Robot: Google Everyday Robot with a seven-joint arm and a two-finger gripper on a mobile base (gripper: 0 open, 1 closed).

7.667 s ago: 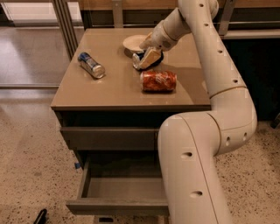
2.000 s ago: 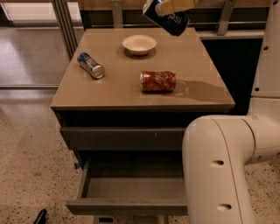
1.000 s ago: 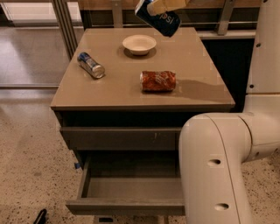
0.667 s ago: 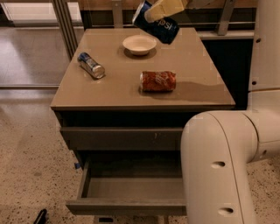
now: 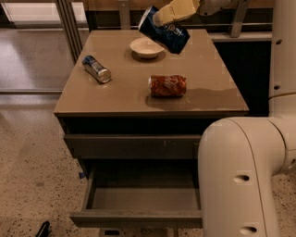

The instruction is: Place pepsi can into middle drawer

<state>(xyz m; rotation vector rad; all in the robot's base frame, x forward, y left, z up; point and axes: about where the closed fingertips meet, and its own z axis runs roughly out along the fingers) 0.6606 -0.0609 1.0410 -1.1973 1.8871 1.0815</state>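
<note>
The dark blue pepsi can (image 5: 165,31) hangs tilted in the air above the back of the cabinet top, over the white bowl. My gripper (image 5: 163,17) is shut on it from above, its cream fingers (image 5: 176,10) wrapped over the can's upper side. The middle drawer (image 5: 138,199) is pulled open low at the front of the cabinet, with a bare grey floor. It lies well below and in front of the can.
A white bowl (image 5: 145,47), an orange can (image 5: 168,85) lying on its side and a slim blue-and-silver can (image 5: 96,69) lie on the brown cabinet top (image 5: 120,97). The upper drawer (image 5: 134,146) is shut. My arm's large white body (image 5: 245,176) stands at the right front.
The gripper has lifted the pepsi can off the cabinet top and carried it leftward and a little lower in the last seconds. The other objects have not moved.
</note>
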